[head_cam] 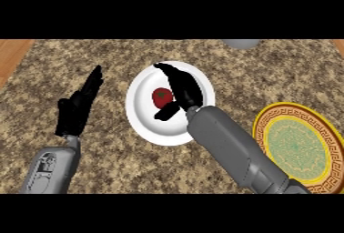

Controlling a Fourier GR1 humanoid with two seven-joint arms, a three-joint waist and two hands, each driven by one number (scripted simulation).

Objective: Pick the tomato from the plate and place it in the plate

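Observation:
A red tomato [160, 97] lies in the middle of a white plate [149, 125] at the counter's centre. My right hand [181, 90] reaches over that plate from the lower right, fingers straight and pointing away, thumb spread below the tomato. The tomato sits just left of the palm, between fingers and thumb, and nothing curls round it. A yellow plate with a green patterned centre [297, 144] lies at the right edge, partly behind my right forearm. My left hand [79, 104] stands open at the left, fingers up, resting.
A grey round object [240, 43] shows at the counter's far edge, cut off by the top band. The speckled stone counter [121, 159] ends in a wooden strip [13, 54] at the far left.

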